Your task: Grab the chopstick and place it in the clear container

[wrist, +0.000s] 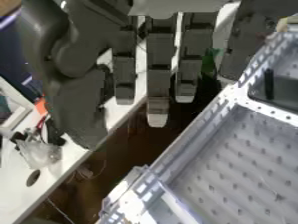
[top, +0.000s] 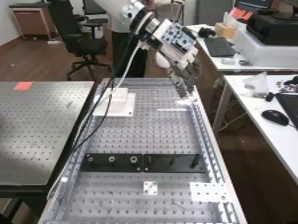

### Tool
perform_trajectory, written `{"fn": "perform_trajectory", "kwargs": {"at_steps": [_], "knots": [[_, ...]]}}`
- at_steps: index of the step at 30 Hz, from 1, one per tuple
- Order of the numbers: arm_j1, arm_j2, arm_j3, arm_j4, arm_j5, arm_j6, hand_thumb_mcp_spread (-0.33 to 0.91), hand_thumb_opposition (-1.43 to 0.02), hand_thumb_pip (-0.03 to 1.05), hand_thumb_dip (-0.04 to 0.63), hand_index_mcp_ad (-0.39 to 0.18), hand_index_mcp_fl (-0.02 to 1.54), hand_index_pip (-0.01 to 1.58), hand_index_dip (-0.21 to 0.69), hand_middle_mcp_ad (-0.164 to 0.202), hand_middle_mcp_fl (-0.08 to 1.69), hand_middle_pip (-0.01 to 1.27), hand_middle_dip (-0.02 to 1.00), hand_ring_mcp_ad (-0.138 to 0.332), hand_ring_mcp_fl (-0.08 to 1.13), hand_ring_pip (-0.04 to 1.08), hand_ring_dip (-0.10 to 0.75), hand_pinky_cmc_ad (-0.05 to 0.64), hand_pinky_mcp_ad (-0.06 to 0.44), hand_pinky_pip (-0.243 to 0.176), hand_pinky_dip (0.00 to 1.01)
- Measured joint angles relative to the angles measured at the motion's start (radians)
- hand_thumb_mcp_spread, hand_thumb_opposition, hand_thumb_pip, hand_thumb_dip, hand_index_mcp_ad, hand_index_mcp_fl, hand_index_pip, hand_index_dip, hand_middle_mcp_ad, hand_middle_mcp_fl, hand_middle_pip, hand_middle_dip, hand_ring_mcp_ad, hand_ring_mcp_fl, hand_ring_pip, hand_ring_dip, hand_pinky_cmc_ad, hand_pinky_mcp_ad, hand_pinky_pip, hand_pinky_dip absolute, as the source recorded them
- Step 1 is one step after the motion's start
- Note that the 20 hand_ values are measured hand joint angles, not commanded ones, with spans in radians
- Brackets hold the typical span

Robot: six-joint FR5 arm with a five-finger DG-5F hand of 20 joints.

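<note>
1. Along the middle of the high view the bench [top: 126, 192] was stretched, its holed top crossed by a black strip [top: 173, 162].
2. Over its far right edge the arm [top: 174, 40] was slanted down from the upper left.
3. From its end the hand [top: 184, 80] was hung open, fingers straight and parted from the thumb, with nothing gripped.
4. On the far left of the bench a white block [top: 118, 101] was set, well apart from the hand; no contact with it was called for.
5. By the bench's right rail, below the hand, the container [wrist: 118, 194] was placed. Its clear walls were hard to make out against the metal, so its rim was best located before anything was lowered.
6. Beside it a thin pale strip [top: 172, 109], judged to be the chopstick, was laid across the bench; whether the container was touched by it could not be told. The grasp was judged the step in hand: the thumb and fingers were best brought down astride the strip, squared to its length, and closed lightly near its middle, so that neither end would be tipped. Too low a descent might be stopped by the metal, and the container might be nudged by a wide sweep.
</note>
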Motion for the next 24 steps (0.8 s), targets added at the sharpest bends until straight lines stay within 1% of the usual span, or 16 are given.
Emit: {"fn": "perform_trajectory", "kwargs": {"at_steps": [2, 4, 6, 7, 8, 9, 10, 12, 13, 15, 16, 18, 19, 21, 22, 24], "knots": [[0.004, 0.029, -0.041, 0.054, 0.021, -0.031, 0.39, -0.79, 0.58, 0.243, -0.105, 0.26, 0.28, 0.176, 0.042, 0.47, 0.20, 0.60, 0.080, 0.28, 0.14, 0.433, 0.346, 0.297, -0.075, 0.55], [0.011, 0.062, -0.087, 0.119, 0.046, -0.083, 0.38, -0.76, 0.56, 0.227, -0.106, 0.24, 0.23, 0.188, 0.040, 0.44, 0.18, 0.60, 0.084, 0.27, 0.14, 0.429, 0.351, 0.297, -0.075, 0.55], [0.019, 0.098, -0.140, 0.205, 0.070, -0.168, 0.36, -0.74, 0.53, 0.197, -0.098, 0.24, 0.21, 0.215, 0.040, 0.44, 0.17, 0.58, 0.087, 0.25, 0.13, 0.424, 0.367, 0.295, -0.075, 0.57], [0.021, 0.107, -0.152, 0.225, 0.074, -0.189, 0.36, -0.73, 0.53, 0.194, -0.098, 0.24, 0.19, 0.213, 0.044, 0.40, 0.16, 0.58, 0.098, 0.25, 0.13, 0.422, 0.367, 0.295, -0.075, 0.58], [0.025, 0.126, -0.181, 0.273, 0.082, -0.242, 0.37, -0.72, 0.53, 0.180, -0.099, 0.24, 0.18, 0.215, 0.045, 0.37, 0.16, 0.58, 0.098, 0.25, 0.12, 0.419, 0.382, 0.295, -0.073, 0.58], [0.029, 0.145, -0.211, 0.323, 0.087, -0.293, 0.36, -0.71, 0.53, 0.176, -0.096, 0.24, 0.18, 0.213, 0.047, 0.38, 0.16, 0.58, 0.096, 0.23, 0.12, 0.412, 0.384, 0.293, -0.075, 0.58], [0.030, 0.152, -0.222, 0.342, 0.088, -0.312, 0.36, -0.71, 0.54, 0.164, -0.099, 0.24, 0.18, 0.215, 0.044, 0.38, 0.16, 0.58, 0.098, 0.23, 0.10, 0.412, 0.379, 0.291, -0.075, 0.59], [0.036, 0.187, -0.278, 0.434, 0.090, -0.406, 0.36, -0.71, 0.57, 0.161, -0.099, 0.21, 0.18, 0.216, 0.051, 0.38, 0.14, 0.57, 0.098, 0.21, 0.10, 0.408, 0.379, 0.309, -0.075, 0.60], [0.036, 0.198, -0.295, 0.461, 0.089, -0.436, 0.37, -0.71, 0.57, 0.150, -0.098, 0.19, 0.18, 0.216, 0.052, 0.38, 0.14, 0.57, 0.099, 0.22, 0.10, 0.408, 0.382, 0.309, -0.073, 0.60], [0.038, 0.229, -0.346, 0.546, 0.082, -0.548, 0.35, -0.70, 0.60, 0.147, -0.099, 0.19, 0.18, 0.216, 0.052, 0.39, 0.14, 0.56, 0.096, 0.20, 0.10, 0.407, 0.379, 0.307, -0.073, 0.60], [0.038, 0.236, -0.358, 0.565, 0.079, -0.577, 0.33, -0.70, 0.61, 0.148, -0.099, 0.18, 0.18, 0.216, 0.052, 0.38, 0.13, 0.56, 0.099, 0.20, 0.10, 0.407, 0.379, 0.307, -0.066, 0.60], [0.037, 0.268, -0.411, 0.655, 0.059, -0.714, 0.32, -0.70, 0.62, 0.143, -0.101, 0.17, 0.18, 0.215, 0.051, 0.36, 0.12, 0.56, 0.096, 0.20, 0.09, 0.403, 0.382, 0.311, -0.061, 0.60], [0.036, 0.274, -0.422, 0.673, 0.053, -0.743, 0.31, -0.70, 0.62, 0.147, -0.098, 0.17, 0.16, 0.211, 0.052, 0.33, 0.12, 0.55, 0.099, 0.18, 0.09, 0.396, 0.382, 0.311, -0.061, 0.60], [0.028, 0.303, -0.472, 0.755, 0.008, -0.875, 0.27, -0.70, 0.62, 0.129, -0.098, 0.16, 0.14, 0.208, 0.052, 0.27, 0.11, 0.54, 0.096, 0.17, 0.09, 0.393, 0.382, 0.312, -0.058, 0.59], [0.025, 0.309, -0.483, 0.773, -0.005, -0.902, 0.25, -0.70, 0.62, 0.122, -0.105, 0.15, 0.13, 0.208, 0.047, 0.28, 0.11, 0.53, 0.091, 0.14, 0.10, 0.391, 0.382, 0.312, -0.061, 0.58], [0.009, 0.338, -0.534, 0.855, -0.070, -1.002, 0.24, -0.70, 0.62, 0.113, -0.108, 0.14, 0.12, 0.208, 0.051, 0.24, 0.11, 0.52, 0.094, 0.13, 0.09, 0.377, 0.379, 0.309, -0.061, 0.56]]}}
